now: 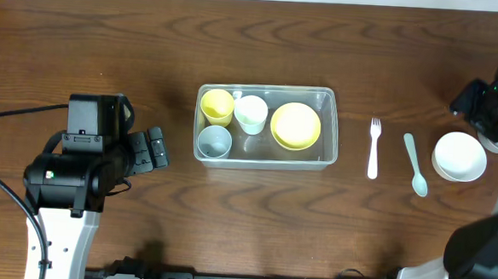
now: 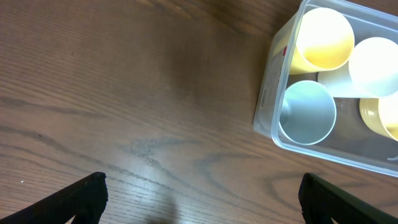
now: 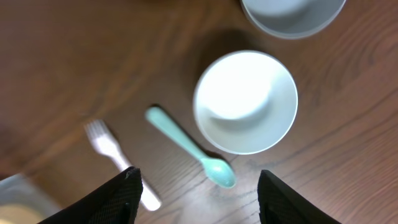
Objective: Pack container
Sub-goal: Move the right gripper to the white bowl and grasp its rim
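Left gripper (image 1: 156, 147) sits just left of the container, claw spread wide, nothing in it; its wrist view shows both black fingers (image 2: 84, 198) apart over bare wood. The clear rectangular plastic tub with rounded corners (image 1: 328, 127) stands mid-table, holding a yellow plastic cup (image 1: 217, 106), a white cup (image 1: 250, 114), a pale-blue cup (image 1: 214, 141) and a round yellow bowl (image 1: 295, 126). Right of it, well apart, lie a white plastic fork (image 1: 373, 148), a mint-green plastic spoon (image 1: 415, 164) and a round white bowl (image 1: 460, 156). Right gripper (image 3: 199, 199) hovers above the white bowl, claw spread, empty. Judgement: packing is partway done and the step in hand is the approach to the loose items on the right; the next move calls for lowering onto the bowl rim or a utensil and closing. The right wrist view shows a second pale bowl (image 3: 292, 15) beyond the white one, which the arm hides in the overhead view.
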